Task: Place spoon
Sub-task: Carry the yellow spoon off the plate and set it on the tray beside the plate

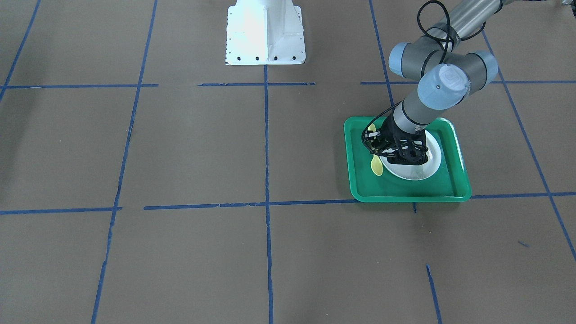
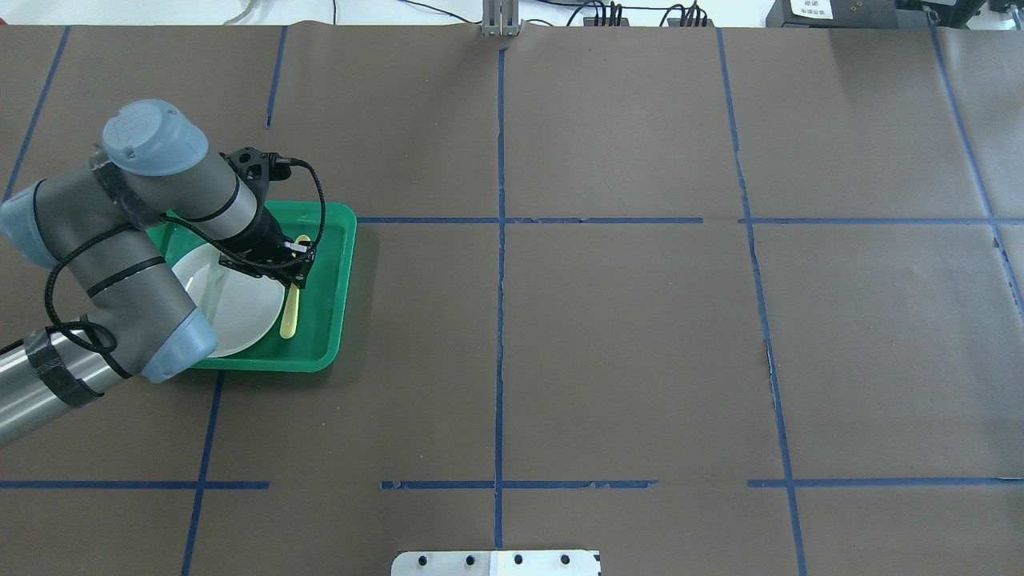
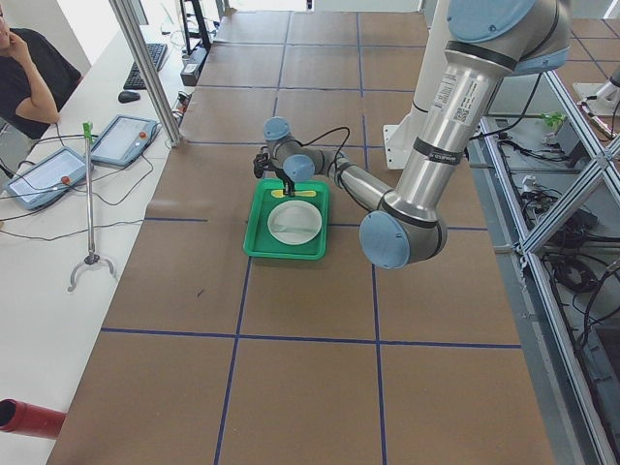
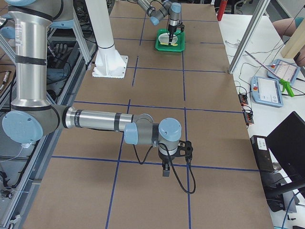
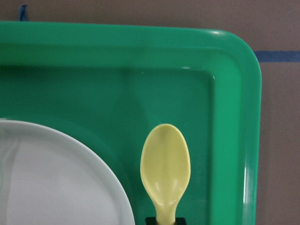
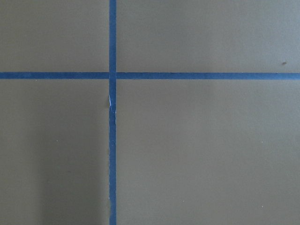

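Note:
The small yellow spoon [image 5: 165,173] lies in the green tray [image 2: 346,264], in the strip between the white plate [image 2: 240,312] and the tray's rim. Its bowl points away from the robot. My left gripper [image 2: 298,272] stands low over the spoon's handle and looks shut on it. In the left wrist view the handle runs between two black fingertips at the bottom edge. In the front view the spoon [image 1: 376,165] shows beside the left gripper [image 1: 372,145]. My right gripper [image 4: 165,171] shows only in the exterior right view, well above the bare paper, and I cannot tell its state.
A pale fork [image 2: 194,282] lies on the plate. The tray sits on brown paper marked with blue tape lines [image 2: 501,240]. The robot's white base [image 1: 265,33] stands at the table's edge. The right wrist view shows only paper and tape.

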